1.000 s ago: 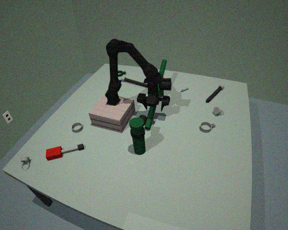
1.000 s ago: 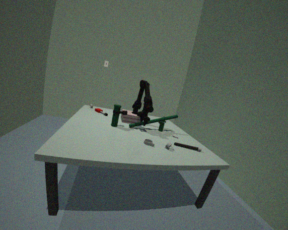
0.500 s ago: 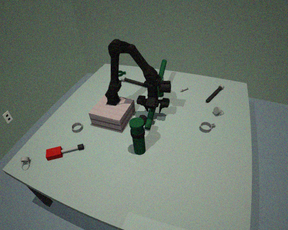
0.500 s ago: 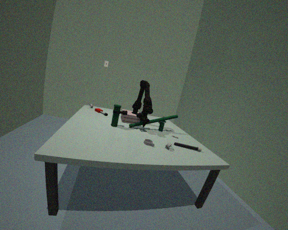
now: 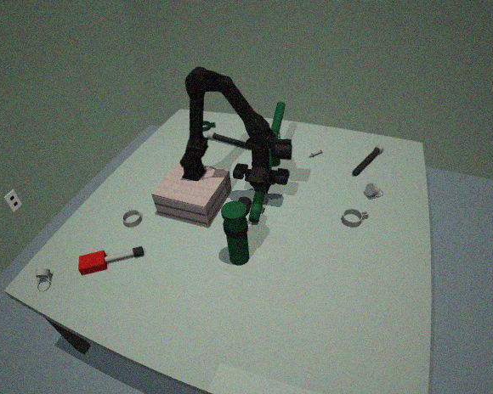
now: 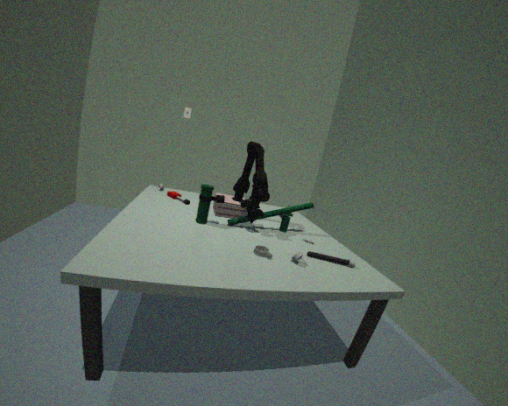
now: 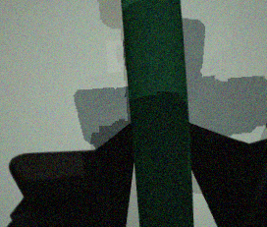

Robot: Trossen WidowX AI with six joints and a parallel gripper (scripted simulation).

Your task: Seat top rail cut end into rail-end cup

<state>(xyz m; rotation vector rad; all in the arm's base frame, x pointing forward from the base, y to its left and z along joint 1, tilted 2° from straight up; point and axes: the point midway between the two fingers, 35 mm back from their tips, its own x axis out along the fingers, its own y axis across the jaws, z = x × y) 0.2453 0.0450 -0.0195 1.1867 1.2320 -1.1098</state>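
The green rail (image 5: 279, 116) (image 6: 296, 208) (image 7: 154, 48) slopes down from the loop cap (image 6: 285, 214) on the small post (image 6: 284, 224). Its cut end is low, just above the table, apart from the dark rail-end cup (image 5: 245, 204) (image 6: 220, 199) and lower than it. The cup sticks out from the band (image 5: 235, 230) (image 6: 205, 198), which sits high on the big green post (image 5: 238, 250) (image 6: 202, 212), below its cap. My gripper (image 5: 261, 187) (image 6: 254, 217) (image 7: 155, 127) is shut on the rail between the loop cap and the cut end, one finger on each side.
The arm stands on a pinkish block stack (image 5: 188, 187) (image 6: 229, 210) beside the rail. A red-ended tool (image 5: 93, 262) (image 6: 174, 194) and a grey ring (image 5: 133, 218) lie left. A grey band (image 5: 351, 217) (image 6: 262, 251), a small cap (image 5: 371, 190) and a dark rod (image 5: 366, 161) (image 6: 329, 258) lie right.
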